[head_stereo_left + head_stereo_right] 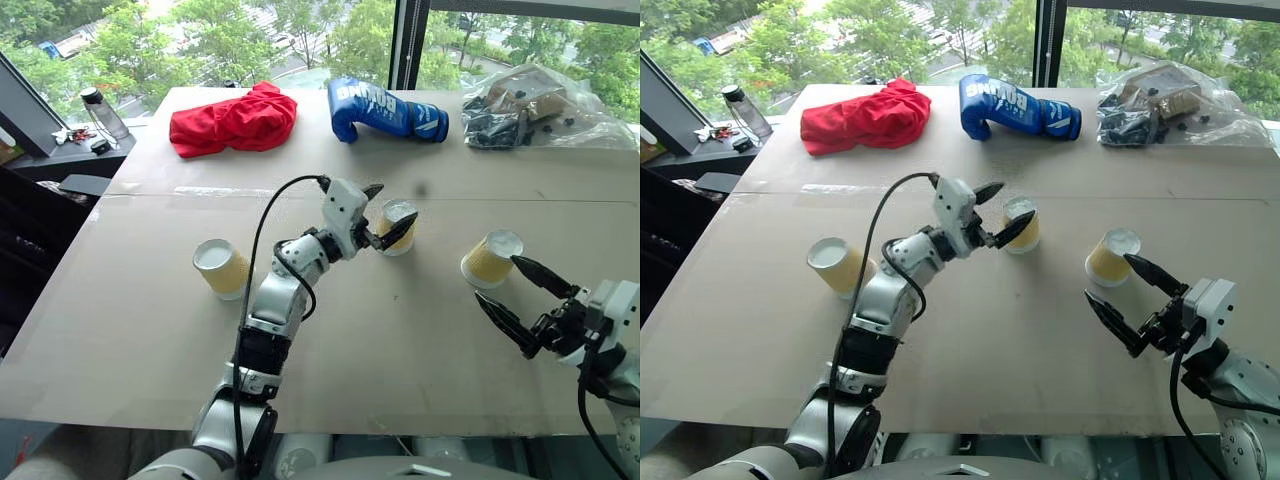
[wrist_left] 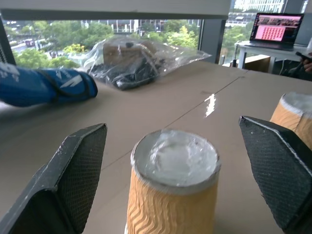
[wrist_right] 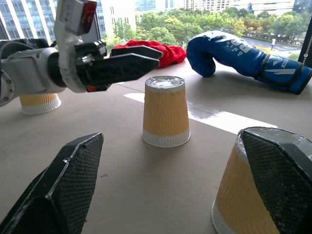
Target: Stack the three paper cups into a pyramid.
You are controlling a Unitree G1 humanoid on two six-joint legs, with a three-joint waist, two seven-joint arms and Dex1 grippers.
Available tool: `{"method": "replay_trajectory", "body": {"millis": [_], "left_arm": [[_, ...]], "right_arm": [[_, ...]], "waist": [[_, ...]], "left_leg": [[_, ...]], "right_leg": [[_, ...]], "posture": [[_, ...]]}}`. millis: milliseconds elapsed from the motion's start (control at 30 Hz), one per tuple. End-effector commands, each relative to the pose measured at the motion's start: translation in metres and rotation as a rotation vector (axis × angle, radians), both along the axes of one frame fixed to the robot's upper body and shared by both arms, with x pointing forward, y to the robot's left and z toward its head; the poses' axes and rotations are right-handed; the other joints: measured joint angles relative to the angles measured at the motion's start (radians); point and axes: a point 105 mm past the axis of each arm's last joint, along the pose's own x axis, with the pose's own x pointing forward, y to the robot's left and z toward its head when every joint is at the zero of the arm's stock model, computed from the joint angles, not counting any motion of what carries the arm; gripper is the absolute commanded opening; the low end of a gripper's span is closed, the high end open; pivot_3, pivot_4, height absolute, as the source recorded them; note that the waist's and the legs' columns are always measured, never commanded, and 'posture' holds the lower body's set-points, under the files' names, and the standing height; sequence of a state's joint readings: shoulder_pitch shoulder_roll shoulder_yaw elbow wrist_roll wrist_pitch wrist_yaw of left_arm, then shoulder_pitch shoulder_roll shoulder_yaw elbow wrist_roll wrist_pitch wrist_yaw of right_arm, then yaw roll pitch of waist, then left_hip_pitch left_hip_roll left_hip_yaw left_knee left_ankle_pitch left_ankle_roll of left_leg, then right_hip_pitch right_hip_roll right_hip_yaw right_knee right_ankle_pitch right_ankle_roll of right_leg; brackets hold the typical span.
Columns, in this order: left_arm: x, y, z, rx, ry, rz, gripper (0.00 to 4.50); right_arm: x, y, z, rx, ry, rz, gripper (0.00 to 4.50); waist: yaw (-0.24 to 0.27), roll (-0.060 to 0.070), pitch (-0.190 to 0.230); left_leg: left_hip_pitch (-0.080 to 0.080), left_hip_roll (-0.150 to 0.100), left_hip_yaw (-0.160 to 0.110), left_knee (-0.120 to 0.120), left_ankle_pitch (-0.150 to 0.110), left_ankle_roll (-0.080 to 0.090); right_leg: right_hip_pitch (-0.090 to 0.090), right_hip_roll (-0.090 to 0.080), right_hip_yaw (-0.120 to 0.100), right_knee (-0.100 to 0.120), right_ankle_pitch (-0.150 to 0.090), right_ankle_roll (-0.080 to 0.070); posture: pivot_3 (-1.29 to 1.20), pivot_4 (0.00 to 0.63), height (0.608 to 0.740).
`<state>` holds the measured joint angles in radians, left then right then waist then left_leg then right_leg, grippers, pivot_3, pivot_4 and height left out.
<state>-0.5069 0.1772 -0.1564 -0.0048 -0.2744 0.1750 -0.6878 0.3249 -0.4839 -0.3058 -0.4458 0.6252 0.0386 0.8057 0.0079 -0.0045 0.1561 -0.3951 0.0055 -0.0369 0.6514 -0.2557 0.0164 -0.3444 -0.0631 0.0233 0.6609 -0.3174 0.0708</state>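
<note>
Your left gripper (image 1: 386,229) stands spread around the middle cup (image 1: 397,227), not gripping it. The right gripper (image 1: 512,291) gapes beside the right cup (image 1: 491,258); the left cup (image 1: 221,267) stands apart on the surface (image 1: 400,340). Base building: bring the cups together next.

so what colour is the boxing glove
Blue with white lettering; the left eye view shows it best.
</note>
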Motion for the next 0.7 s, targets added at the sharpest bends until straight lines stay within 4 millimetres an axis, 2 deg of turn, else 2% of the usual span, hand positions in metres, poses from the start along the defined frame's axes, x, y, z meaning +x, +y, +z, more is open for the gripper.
{"method": "replay_trajectory", "body": {"millis": [33,167,400,500,700], "left_arm": [[-0.030,0.009,0.016,0.052,-0.004,-0.141,4.45],[-0.051,0.023,0.005,0.248,0.061,-0.246,4.45],[-0.075,0.032,0.008,0.343,0.144,-0.340,4.45],[-0.078,0.035,0.008,0.354,0.158,-0.329,4.45],[-0.077,0.038,0.011,0.334,0.166,-0.293,4.45]], "right_arm": [[0.010,-0.019,0.007,-0.037,-0.061,-0.138,4.50],[0.025,-0.026,0.000,-0.051,-0.036,-0.212,4.50],[0.046,-0.020,-0.009,-0.049,0.044,-0.234,4.50],[0.050,-0.014,-0.007,-0.021,0.044,-0.205,4.50],[0.057,-0.018,-0.017,-0.001,0.075,-0.217,4.50]], "waist": [[-0.007,0.000,0.000],[-0.016,0.000,0.000],[-0.019,0.000,0.001],[-0.020,0.001,0.001],[-0.019,0.001,0.001]], "left_leg": [[0.000,0.000,0.000,0.000,0.000,-0.001],[0.001,0.000,0.000,0.000,0.001,-0.002],[0.001,0.000,0.001,0.000,0.000,0.000],[0.001,0.000,0.001,0.000,0.000,0.000],[0.001,0.000,0.001,0.000,0.000,0.000]], "right_leg": [[0.000,0.000,0.000,0.000,0.000,0.000],[0.000,0.000,0.001,0.001,0.000,0.000],[0.000,0.000,0.001,0.001,0.000,0.000],[0.000,0.000,0.001,0.001,0.000,0.000],[0.000,0.000,0.001,0.001,0.000,0.000]], "posture": [[0.00,0.150,0.740],[0.00,0.150,0.740],[0.00,0.150,0.740],[0.00,0.150,0.740],[0.00,0.150,0.740]]}}
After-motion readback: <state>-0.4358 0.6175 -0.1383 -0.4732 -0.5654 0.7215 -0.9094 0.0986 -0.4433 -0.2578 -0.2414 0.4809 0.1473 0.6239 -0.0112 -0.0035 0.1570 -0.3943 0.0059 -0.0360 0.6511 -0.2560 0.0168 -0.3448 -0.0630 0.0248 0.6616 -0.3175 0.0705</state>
